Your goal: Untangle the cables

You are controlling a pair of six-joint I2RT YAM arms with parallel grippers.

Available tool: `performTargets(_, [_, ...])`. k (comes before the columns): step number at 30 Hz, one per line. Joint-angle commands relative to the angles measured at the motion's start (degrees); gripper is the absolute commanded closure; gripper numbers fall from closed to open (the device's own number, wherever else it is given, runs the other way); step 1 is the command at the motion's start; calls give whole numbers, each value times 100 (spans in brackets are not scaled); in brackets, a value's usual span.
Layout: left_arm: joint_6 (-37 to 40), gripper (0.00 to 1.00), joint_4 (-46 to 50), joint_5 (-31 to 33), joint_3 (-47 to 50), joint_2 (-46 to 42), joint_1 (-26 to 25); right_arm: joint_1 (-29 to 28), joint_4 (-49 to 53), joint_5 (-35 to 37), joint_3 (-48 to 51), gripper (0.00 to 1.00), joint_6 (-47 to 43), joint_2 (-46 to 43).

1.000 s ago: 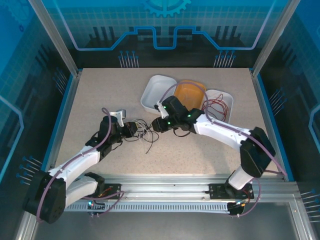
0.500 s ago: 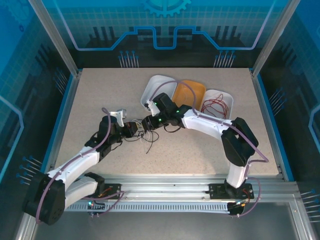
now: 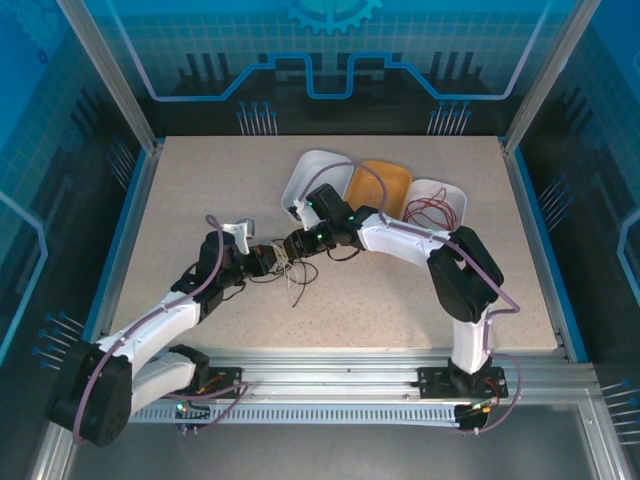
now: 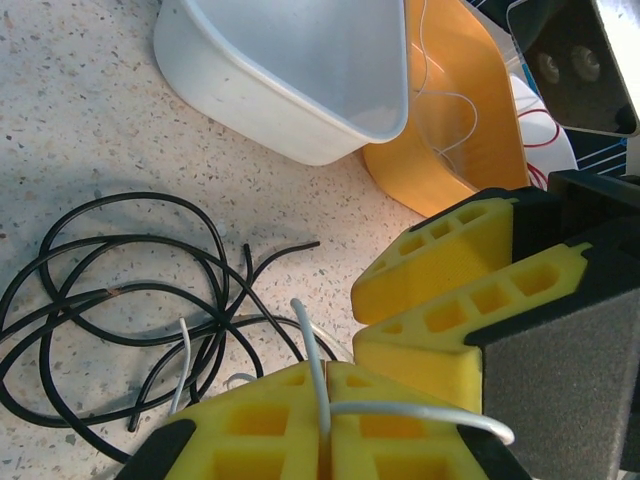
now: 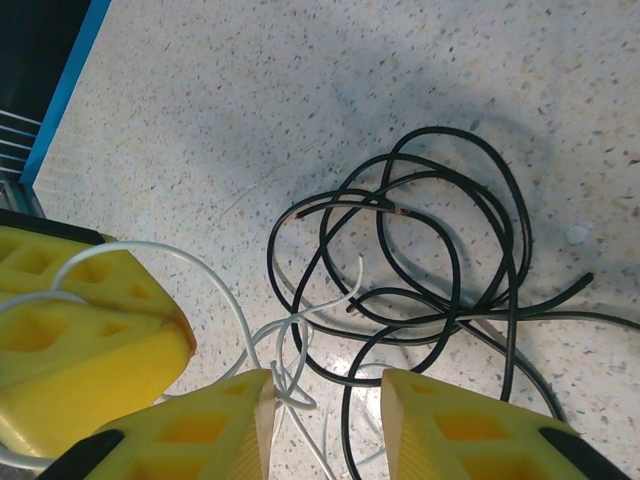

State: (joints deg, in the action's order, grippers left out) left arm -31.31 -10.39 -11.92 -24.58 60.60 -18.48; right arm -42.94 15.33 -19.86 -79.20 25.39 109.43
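Note:
The cables (image 3: 292, 274) lie as a small tangle on the table between my two grippers. In the left wrist view my left gripper (image 4: 326, 378) is shut on a thin white cable (image 4: 312, 345) that bends over its yellow fingers. Black cable loops (image 4: 120, 300) lie just beyond it. My right gripper (image 5: 326, 392) stands open low over the tangle, with white cable strands (image 5: 288, 345) and a black loop (image 5: 430, 270) between and ahead of its fingers. The two grippers nearly touch (image 3: 280, 252). Red cables (image 3: 432, 212) lie in the right white tray.
Three trays stand in a row behind the grippers: a white tray (image 3: 302, 185), an orange tray (image 3: 392, 176) holding a thin white wire, and a white tray (image 3: 455, 200). The blue table edge (image 5: 60, 95) is near the left of the right wrist view.
My right arm has swung left from beside the trays to the tangle, meeting the left gripper, and its jaws have opened a little. The left gripper has stayed put, still clamped.

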Motion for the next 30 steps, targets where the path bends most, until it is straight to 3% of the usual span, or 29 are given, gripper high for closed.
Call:
performTargets(1, [143, 92, -85, -170, -47, 76, 47, 14, -115, -344, -100, 66, -79, 96])
performTargets(8, [168, 92, -50, -196, -58, 81, 47, 25, -282, -633, 1, 61, -84, 13])
performTargets(22, [201, 94, -111, -487, -73, 82, 50, 135, -165, -596, -171, 64, -69, 430])
performTargets(25, [191, 94, -147, -526, -77, 101, 47, 159, -153, -633, -198, 68, -60, 505])
performTargets(30, [195, 93, -147, -517, -96, 151, 52, 154, -214, -580, -167, 85, -36, 430])
